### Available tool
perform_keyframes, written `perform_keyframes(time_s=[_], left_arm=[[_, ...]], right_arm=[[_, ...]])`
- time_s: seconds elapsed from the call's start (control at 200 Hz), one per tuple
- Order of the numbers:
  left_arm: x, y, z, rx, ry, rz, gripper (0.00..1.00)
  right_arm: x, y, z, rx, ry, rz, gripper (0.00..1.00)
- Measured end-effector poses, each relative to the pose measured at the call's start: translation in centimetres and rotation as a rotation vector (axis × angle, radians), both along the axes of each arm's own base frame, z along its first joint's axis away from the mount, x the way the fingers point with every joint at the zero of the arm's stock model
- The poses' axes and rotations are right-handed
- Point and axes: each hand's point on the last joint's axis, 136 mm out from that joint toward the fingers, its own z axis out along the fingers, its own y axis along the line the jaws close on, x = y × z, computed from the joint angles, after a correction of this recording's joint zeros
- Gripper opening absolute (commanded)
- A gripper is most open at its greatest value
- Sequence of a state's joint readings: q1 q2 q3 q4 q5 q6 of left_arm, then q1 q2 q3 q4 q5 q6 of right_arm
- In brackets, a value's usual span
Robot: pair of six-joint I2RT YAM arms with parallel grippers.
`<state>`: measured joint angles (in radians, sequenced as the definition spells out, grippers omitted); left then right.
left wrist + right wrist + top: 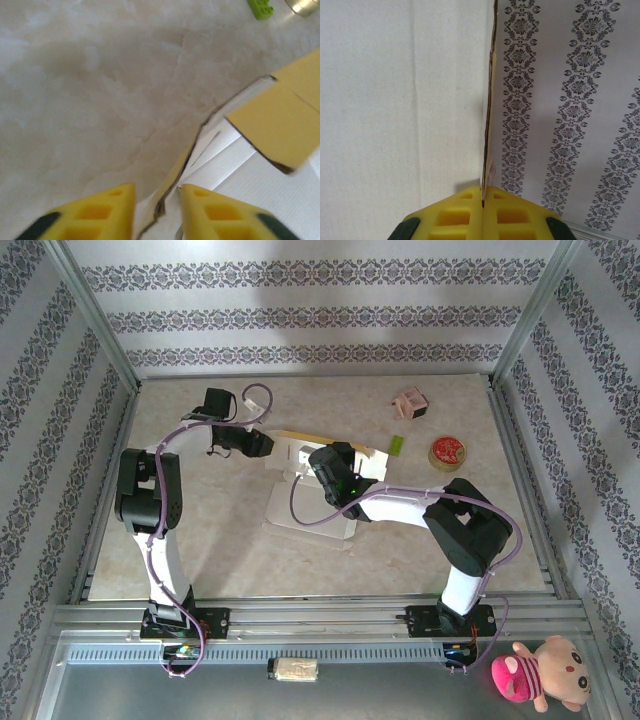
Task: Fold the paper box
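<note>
The paper box (305, 508) lies partly folded at the table's middle, white inside with yellow flaps raised at its far edge. In the left wrist view its white inside (240, 175) and a yellow flap (280, 120) show, and a thin raised wall edge runs between the fingers of my left gripper (156, 186). Those fingers stand apart, with a gap on each side of the card. My left gripper (268, 445) is at the box's far left corner. My right gripper (483, 189) is shut on the edge of an upright white panel (405, 100), and stands over the box's far middle (322, 466).
A small pink box-like item (411, 403), a green brick (398, 444) and a round red tin (447, 452) lie at the back right. The green brick (260, 7) lies beyond the yellow flap. A plush toy (545, 675) sits off the table at the front right.
</note>
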<state>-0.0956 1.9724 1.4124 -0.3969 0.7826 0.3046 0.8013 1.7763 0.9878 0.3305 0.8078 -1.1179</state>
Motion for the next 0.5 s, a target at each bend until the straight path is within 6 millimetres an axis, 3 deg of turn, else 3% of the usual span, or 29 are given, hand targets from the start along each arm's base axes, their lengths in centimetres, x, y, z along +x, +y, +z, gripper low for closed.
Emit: perform_keyframes(time_s=[0.24, 0.45, 0.5], left_arm=[[-1.8, -1.8, -1.8, 0.065, 0.026, 0.010, 0.01], [-2.5, -1.7, -1.2, 0.142, -0.052, 0.101, 0.00], [-2.4, -1.6, -1.0, 0.162, -0.079, 0.125, 0.00]], right_arm=[[-0.1, -0.3, -0.1, -0.016, 0.004, -0.013, 0.00], [-0.2, -0.5, -0.2, -0.018, 0.005, -0.023, 0.00], [-0.2, -0.4, -0.2, -0.015, 0.004, -0.022, 0.08]])
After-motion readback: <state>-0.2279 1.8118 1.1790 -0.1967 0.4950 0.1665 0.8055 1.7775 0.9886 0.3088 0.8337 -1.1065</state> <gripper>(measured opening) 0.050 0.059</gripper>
